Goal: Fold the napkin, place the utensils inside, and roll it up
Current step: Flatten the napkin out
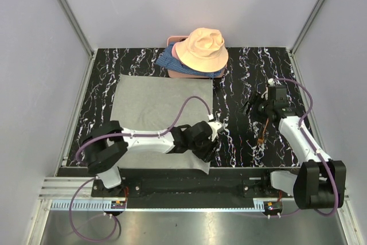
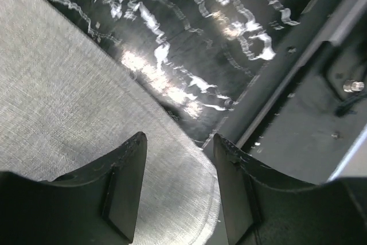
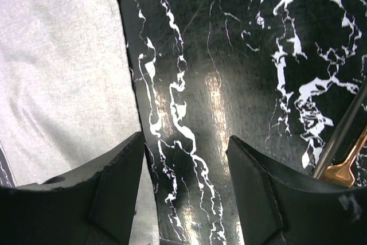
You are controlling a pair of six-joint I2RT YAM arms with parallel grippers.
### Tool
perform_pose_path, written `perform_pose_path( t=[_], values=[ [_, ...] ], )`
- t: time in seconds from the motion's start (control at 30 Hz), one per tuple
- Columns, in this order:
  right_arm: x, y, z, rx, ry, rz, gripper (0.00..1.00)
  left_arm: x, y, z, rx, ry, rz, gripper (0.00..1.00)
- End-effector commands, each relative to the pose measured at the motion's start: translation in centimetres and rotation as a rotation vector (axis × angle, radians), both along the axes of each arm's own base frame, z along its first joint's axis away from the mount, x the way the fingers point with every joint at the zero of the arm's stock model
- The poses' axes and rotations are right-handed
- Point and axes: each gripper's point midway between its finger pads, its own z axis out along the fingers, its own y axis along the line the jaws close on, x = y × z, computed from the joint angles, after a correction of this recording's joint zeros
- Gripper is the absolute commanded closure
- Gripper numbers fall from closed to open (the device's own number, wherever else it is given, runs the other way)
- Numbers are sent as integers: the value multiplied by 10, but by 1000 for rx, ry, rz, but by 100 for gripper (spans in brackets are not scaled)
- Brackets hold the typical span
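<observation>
The black marbled table [image 1: 241, 142] carries the grey napkin [image 1: 155, 104], spread flat on its left half. A peach hat [image 1: 202, 49] sits at the far edge. The left gripper [image 2: 180, 139] is released, its jaws apart astride the napkin's near right corner. The right gripper [image 3: 186, 139] is likewise released over bare table, with the napkin's edge just to its left. The copper utensils [image 1: 262, 135] lie near it, apart from the cloth.

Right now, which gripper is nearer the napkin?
Left. The left gripper is at the napkin's near right corner; the right gripper hangs over the table beyond its right edge.
</observation>
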Motion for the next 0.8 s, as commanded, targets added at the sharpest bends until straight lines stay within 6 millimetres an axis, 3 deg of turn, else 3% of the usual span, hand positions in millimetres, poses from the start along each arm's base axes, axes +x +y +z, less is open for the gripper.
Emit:
perform_pose_path(
  t=[0.0,0.2,0.33,0.43,0.57,0.7,0.77],
  values=[
    [-7,5,7,23,-44,30,32,5,-13,0,25,37,27,47],
    [-7,8,17,43,-71,37,31,7,-26,-27,81,84,20,47],
    [-8,11,25,56,-89,46,31,33,-15,-47,110,125,98,49],
    [-8,12,27,64,-96,47,31,52,-18,-43,51,111,117,50],
    [-7,12,27,63,-94,48,31,63,-29,-27,-2,53,88,50],
    [-5,11,31,59,-102,48,30,56,-39,3,-53,-29,19,50],
    [-6,10,35,54,-111,47,30,39,-39,6,-47,-46,-23,50]
  ],
)
